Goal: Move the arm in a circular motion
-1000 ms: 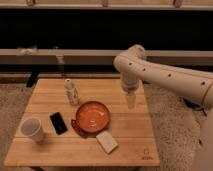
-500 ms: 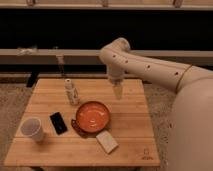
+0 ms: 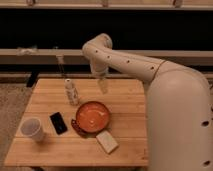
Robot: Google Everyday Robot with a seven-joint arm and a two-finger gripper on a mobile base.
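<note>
Camera view, single vantage over the wooden table [image 3: 125,102]. We record the arm [image 3: 135,65] reaching in from the right foreground, its bulky cream-white segment filling the lower right corner, then running up and left to an elbow bend near the top centre. From the bend the last segment drops to the gripper [image 3: 103,88], a narrow pale tip hanging over the far centre of the table, just beyond the orange bowl [image 3: 93,116]. We cannot tell how the fingers stand; nothing is seen held at the tip.

Change against the earlier frames: one second ago the elbow stood over the table's right edge, with the tip above the right side. Half a second ago it had shifted toward centre. Now the elbow lies further left again, and the tip sits left of its former spots. The near segment also takes up more of the view.

Table items have not moved: small bottle [image 3: 71,92] at left rear, white cup [image 3: 31,128] at front left, black phone [image 3: 58,122] beside it, pale flat block [image 3: 107,141] in front of the bowl.
</note>
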